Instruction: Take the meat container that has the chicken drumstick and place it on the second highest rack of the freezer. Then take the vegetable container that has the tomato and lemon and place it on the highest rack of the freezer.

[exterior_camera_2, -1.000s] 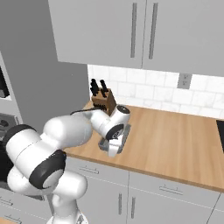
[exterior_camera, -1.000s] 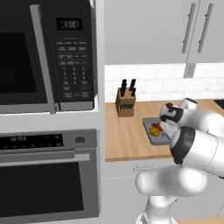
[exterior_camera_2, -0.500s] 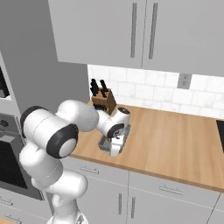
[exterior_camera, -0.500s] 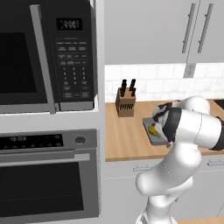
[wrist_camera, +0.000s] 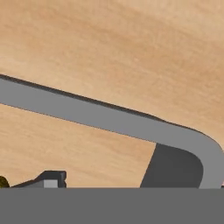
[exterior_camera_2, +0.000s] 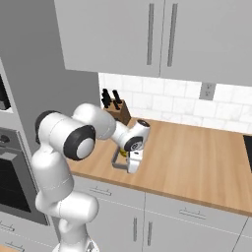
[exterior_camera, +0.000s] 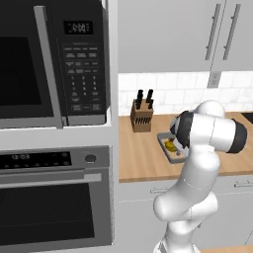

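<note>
The gripper [exterior_camera_2: 132, 165] is down at the vegetable container [exterior_camera: 165, 144] on the counter [exterior_camera_2: 197, 162]; its rim [wrist_camera: 109, 118] crosses close before the fingers. I cannot tell the jaw spread. Open counter lies rightward.

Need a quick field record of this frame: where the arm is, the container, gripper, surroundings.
arm: bent down over the wooden counter, hand low at the tray
vegetable container: dark-grey tray on the counter, right of the knife block; rim close up in hand view
contents: yellow lemon partly seen, tomato hidden by the arm
gripper: at the tray rim, grip not yet confirmed; jaw state unclear
surroundings: microwave above oven at left; wall cabinets above
</note>
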Controlling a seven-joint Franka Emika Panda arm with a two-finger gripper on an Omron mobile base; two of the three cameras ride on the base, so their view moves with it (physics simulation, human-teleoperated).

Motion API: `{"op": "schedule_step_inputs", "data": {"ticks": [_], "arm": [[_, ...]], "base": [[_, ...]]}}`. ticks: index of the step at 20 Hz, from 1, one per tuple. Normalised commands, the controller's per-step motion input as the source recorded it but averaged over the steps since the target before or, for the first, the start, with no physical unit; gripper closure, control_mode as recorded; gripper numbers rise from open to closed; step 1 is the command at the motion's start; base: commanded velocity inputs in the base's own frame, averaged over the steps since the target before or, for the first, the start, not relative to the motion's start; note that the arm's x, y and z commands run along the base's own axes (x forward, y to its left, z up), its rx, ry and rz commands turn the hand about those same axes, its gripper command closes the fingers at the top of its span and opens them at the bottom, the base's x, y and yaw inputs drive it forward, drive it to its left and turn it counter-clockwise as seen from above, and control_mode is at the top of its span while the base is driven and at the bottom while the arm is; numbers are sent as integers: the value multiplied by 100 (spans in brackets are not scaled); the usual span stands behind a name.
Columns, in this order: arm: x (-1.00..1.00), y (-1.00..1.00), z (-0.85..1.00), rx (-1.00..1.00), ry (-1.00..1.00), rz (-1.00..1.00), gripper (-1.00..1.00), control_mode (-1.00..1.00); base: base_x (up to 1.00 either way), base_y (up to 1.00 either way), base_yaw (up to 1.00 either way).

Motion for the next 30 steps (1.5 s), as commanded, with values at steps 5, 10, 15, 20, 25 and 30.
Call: {"op": "schedule_step_inputs", "data": {"ticks": [5,10,15,20,25,30], "arm": [[2,0,-25,0,0,0,100,-100],[0,0,-3,0,-4,0,100,-100],[-9,0,16,4,-17,0,100,-100],[-28,1,17,0,-7,0,100,-100],[-28,0,21,1,-8,0,100,-100],[-33,0,27,2,-11,-1,100,-100]], "base": [[0,0,0],[0,0,0],[0,0,0],[0,0,0],[0,0,0],[0,0,0]]}}
